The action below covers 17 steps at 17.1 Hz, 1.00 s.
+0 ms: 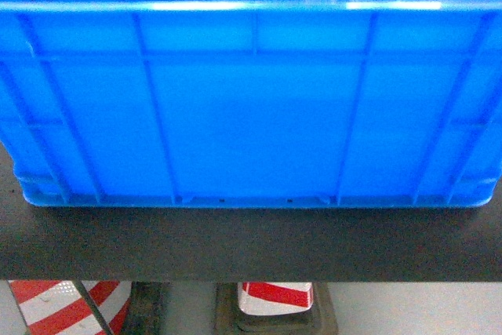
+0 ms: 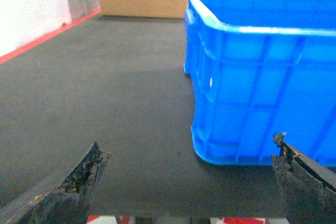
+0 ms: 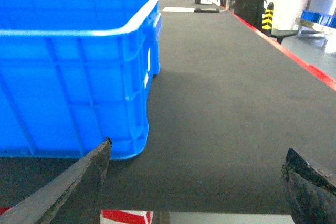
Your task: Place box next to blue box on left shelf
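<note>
Currently the box point(image 1: 251, 100) is sitting on the dark desk point(image 1: 251, 245), close to its near edge, long side facing the robot and running left-right. Left gripper point(image 2: 189, 174) is hanging with fingers point(image 2: 79, 179) spread wide, holding nothing, just off the box's left near corner. Right gripper point(image 3: 197, 171) is mirroring it, fingers point(image 3: 84, 174) released, by the right near corner. Box is lying between the two arms, neither one clearly nearer, so I'm reading this as a two-arm side grab. Left shelf isn't showing in any view.
</note>
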Available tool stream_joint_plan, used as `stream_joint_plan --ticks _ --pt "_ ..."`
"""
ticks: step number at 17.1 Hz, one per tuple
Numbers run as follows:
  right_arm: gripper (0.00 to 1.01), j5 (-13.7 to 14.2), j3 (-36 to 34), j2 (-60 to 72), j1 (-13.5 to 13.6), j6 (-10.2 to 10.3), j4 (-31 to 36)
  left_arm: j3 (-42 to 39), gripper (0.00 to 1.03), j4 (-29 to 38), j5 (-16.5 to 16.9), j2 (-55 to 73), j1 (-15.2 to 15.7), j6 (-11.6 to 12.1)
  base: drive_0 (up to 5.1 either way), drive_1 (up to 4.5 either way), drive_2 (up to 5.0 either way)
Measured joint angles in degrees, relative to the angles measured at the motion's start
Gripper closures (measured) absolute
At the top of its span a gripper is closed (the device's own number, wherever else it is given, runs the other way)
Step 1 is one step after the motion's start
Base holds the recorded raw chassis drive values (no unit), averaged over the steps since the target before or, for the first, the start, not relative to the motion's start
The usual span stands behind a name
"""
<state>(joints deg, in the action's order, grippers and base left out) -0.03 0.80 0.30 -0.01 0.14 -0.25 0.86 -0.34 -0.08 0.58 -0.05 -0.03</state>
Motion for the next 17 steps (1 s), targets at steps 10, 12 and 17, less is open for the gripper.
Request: stream_joint_plan --ticks 10,12,17 --pt "0.03 0.0 0.0 0.0 0.0 0.0 0.2 0.0 0.05 0.2 0.0 0.0 0.0 0.0 0.0 0.00 0.0" --pt "0.03 0.0 0.0 0.0 0.0 0.0 0.2 0.0 0.05 0.6 0.1 0.0 0.0 0.1 0.0 0.00 0.0" --pt "0.03 0.0 0.0 0.0 0.0 0.0 -0.1 0.0 0.05 0.0 0.0 0.0 0.0 0.0 0.0 0.00 0.0"
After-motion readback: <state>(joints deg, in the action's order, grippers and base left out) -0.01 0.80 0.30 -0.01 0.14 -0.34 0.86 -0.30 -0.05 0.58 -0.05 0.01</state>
